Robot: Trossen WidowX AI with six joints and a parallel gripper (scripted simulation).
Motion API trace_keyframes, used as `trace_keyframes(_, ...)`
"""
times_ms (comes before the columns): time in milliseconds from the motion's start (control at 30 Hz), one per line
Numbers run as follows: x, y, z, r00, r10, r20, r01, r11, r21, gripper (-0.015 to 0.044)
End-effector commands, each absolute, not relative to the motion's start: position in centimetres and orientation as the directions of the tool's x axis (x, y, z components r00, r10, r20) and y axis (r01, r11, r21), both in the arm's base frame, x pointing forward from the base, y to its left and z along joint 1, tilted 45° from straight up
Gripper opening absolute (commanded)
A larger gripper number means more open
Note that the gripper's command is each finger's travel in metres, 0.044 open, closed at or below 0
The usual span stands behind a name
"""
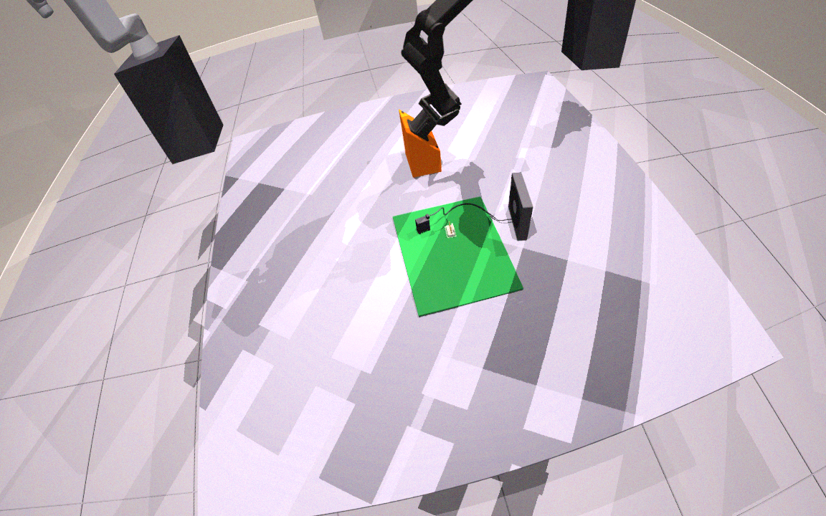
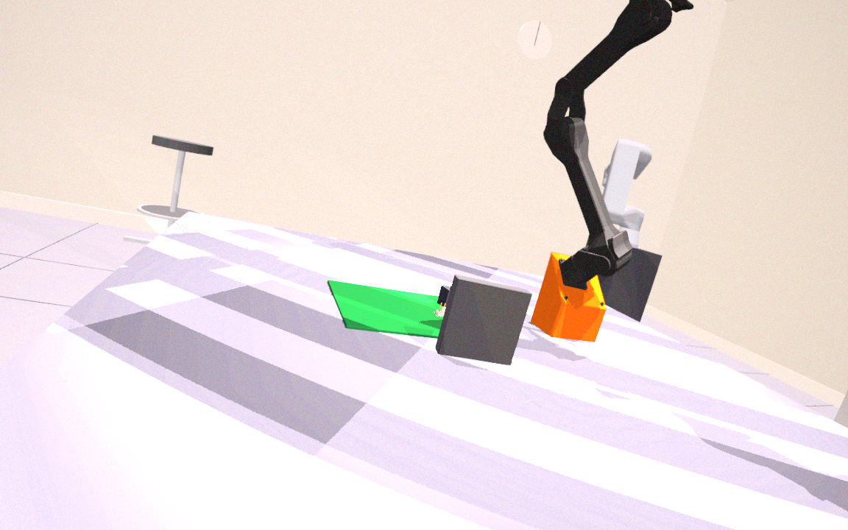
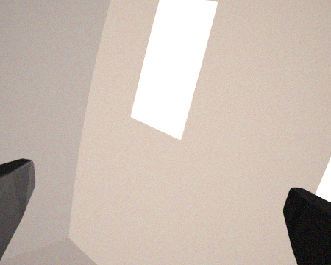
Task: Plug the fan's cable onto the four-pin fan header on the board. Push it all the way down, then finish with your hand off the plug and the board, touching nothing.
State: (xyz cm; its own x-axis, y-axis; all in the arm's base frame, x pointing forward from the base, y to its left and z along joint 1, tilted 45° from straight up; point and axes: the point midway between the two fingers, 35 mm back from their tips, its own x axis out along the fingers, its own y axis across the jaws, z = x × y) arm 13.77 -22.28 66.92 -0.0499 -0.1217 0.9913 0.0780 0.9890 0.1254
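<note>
The green board lies flat on the table. The small pale header stands near its back edge. The black plug is beside the header, to its left in the top view, not on it. A thin black cable runs from the plug to the dark square fan, which stands upright at the board's right. My gripper is open and empty in the wrist view, its fingers wide apart with only wall and a bright panel beyond. It is raised high, away from plug and board.
The orange base mount carries my arm behind the board. A dark pedestal with a pale second arm stands at the left in the top view. A stool stands at the far left in the exterior view.
</note>
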Motion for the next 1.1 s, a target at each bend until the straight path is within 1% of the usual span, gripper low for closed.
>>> trace_keyframes(0,8.7,-18.9,68.4,-0.141,-0.016,0.99,0.065,0.998,0.026,0.044)
trace_keyframes(200,1.8,-11.9,69.5,-0.243,0.195,0.95,0.075,0.98,-0.182,0.044)
trace_keyframes(367,-2.0,-4.4,69.3,-0.272,0.396,0.877,0.09,0.918,-0.386,0.044)
trace_keyframes(500,-2.3,1.3,68.5,-0.213,0.528,0.822,0.158,0.849,-0.504,0.044)
trace_keyframes(733,-2.5,7.9,66.9,-0.164,0.673,0.721,0.137,0.739,-0.659,0.044)
trace_keyframes(900,-0.3,15.5,63.8,-0.054,0.823,0.565,0.069,0.568,-0.82,0.044)
trace_keyframes(1067,4.1,21.8,59.7,0.09,0.918,0.386,-0.065,0.392,-0.918,0.044)
